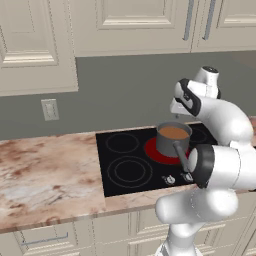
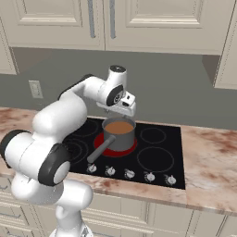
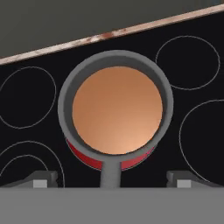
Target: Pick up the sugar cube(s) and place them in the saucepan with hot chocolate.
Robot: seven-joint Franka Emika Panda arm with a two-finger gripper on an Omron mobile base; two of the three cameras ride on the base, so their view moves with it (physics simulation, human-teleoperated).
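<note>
**Pincer hanging wide open above the saucepan**

I am holding my pincer (image 3: 112,183) directly over the saucepan (image 3: 114,107), which is sitting on the glowing red burner (image 2: 101,141) of the black cooktop (image 1: 120,172). The hot chocolate (image 3: 117,109) is lying as a smooth light-brown round surface reaching the pan's inner wall. The long grey handle (image 2: 99,150) is pointing toward the front edge of the cooktop, where a row of knobs (image 2: 129,174) is running along.

Around the pan, the other burner rings are lying bare, so room is staying open on every side of it. The marbled worktop (image 1: 45,175) is stretching away to the left of the cooktop and again to its right, with the grey wall (image 2: 176,88) and cream cabinets (image 2: 152,23) closing off the back and the space overhead.

My fingertips (image 3: 41,180) are standing far apart at the two sides of the hand view, gripping nothing and touching nothing; the pan rim is lying below them, apart.

The knobs are perhaps carrying small marks, but they are too tiny for me to be reading.
</note>
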